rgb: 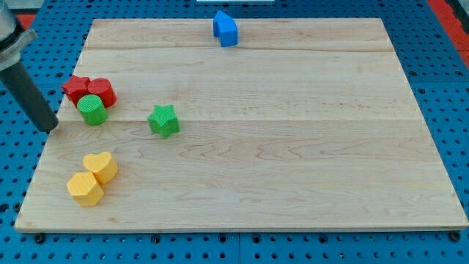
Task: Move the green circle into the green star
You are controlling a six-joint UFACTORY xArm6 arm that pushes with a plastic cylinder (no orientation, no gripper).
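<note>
The green circle [92, 109] sits near the board's left edge, touching the red blocks above it. The green star [164, 120] lies to its right, about a block's width of bare wood between them. My tip [50, 129] is at the end of the dark rod at the view's far left, at the board's left edge, left of the green circle and slightly lower, apart from it.
A red star-like block [75, 87] and a red rounded block [102, 92] touch each other above the green circle. A yellow heart [101, 166] and a yellow hexagon [85, 188] sit at the lower left. A blue block [226, 28] stands at the top edge of the wooden board [293, 147].
</note>
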